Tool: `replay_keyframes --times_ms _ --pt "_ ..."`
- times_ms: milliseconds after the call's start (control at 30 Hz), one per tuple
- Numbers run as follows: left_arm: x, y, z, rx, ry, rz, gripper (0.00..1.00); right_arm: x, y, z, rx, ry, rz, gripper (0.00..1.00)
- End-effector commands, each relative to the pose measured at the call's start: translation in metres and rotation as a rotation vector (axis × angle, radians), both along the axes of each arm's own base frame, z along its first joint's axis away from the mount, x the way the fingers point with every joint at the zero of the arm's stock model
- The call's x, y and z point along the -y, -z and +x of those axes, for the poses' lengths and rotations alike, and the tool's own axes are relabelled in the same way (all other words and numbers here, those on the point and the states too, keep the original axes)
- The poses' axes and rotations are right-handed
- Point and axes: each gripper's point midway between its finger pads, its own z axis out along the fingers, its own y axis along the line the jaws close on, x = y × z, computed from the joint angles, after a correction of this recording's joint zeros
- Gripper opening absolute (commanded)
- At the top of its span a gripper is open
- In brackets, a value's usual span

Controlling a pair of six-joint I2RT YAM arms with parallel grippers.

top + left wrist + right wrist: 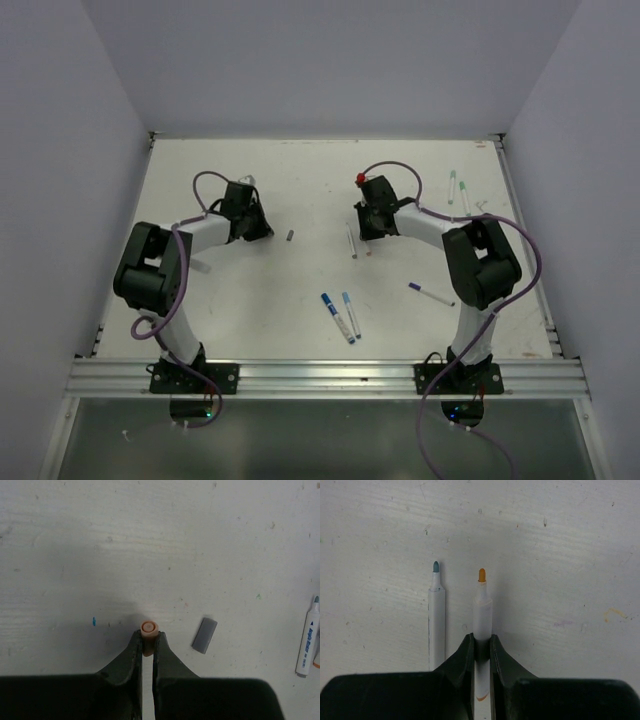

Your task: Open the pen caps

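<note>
The left jaws are pinched narrow on a stubby orange plastic cap (pixel 149 630), its round end facing the wrist camera. The right jaws are closed on the slim white barrel of an orange-tipped marker pen (pixel 482 612), whose bare nib points to twelve o'clock in the right wrist view. Cap and pen are well apart, one in each arm's grip near the middle of the white table (pixel 250 290), so we judge this pen opened. We cannot tell whether either one rests on the table or hangs just above it.

Just beside the held pen, at nine o'clock of it, lies a second white pen with a bare teal nib (pixel 436 615), likewise uncapped. At three o'clock of the orange cap, near but not touching, a short grey plastic cap (pixel 204 635) lies flat. We cannot say which pen it came from.

Farther out, the top view shows a dark-blue-ended pen (pixel 337 317) and a light-blue-ended pen (pixel 351 313) side by side at six o'clock of the table's centre. A purple-ended pen (pixel 430 293) lies at four o'clock, and two green-ended pens (pixel 464 196) lie at two o'clock near the far right edge. These five look capped to us, though they are small in the picture. By our reckoning two pens are open and five are left.
</note>
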Motion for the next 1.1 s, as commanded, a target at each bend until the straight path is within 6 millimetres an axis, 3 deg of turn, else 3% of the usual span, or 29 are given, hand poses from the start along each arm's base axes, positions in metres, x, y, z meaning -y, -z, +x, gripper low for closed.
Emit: replay_keyframes --times_ms 0,200,367,633,767,833,900,933,967,1033,1067 --pt "-0.006 0.009 0.005 -0.047 -0.012 0.031 0.00 -0.002 -0.005 0.008 0.022 0.001 0.006 0.08" --pt "0.003 0.004 0.013 -0.048 -0.006 -0.008 0.00 -0.011 -0.001 0.001 -0.008 -0.022 0.056 0.09" --pt "-0.002 0.008 0.006 -0.063 -0.017 0.009 0.11 -0.017 0.001 -0.001 -0.024 -0.031 0.083 0.14" --pt "-0.004 0.012 -0.004 -0.072 -0.023 0.009 0.33 -0.014 -0.004 -0.003 -0.033 -0.028 0.068 0.38" --pt "-0.002 -0.004 -0.004 -0.030 -0.017 -0.016 0.41 -0.008 -0.024 0.001 -0.002 -0.021 0.036 0.48" --pt "-0.002 -0.007 -0.009 -0.025 -0.016 -0.023 0.47 -0.005 -0.048 0.002 0.044 -0.010 0.044 0.57" --pt "-0.001 -0.022 -0.010 0.014 -0.015 -0.044 0.51 0.002 -0.063 -0.005 0.056 0.003 0.037 0.63" --pt "-0.002 -0.021 -0.018 0.009 -0.013 -0.047 0.52 0.004 -0.081 -0.008 0.083 0.012 0.052 0.64" --pt "-0.002 -0.034 -0.019 0.046 -0.013 -0.063 0.53 0.011 -0.081 -0.019 0.060 0.021 0.037 0.66" --pt "-0.001 -0.035 -0.035 0.046 -0.007 -0.092 0.54 0.025 -0.096 -0.028 0.081 0.076 0.017 0.66" --pt "0.002 -0.049 -0.037 0.091 0.002 -0.116 0.54 0.037 -0.087 -0.042 0.044 0.098 -0.019 0.66"
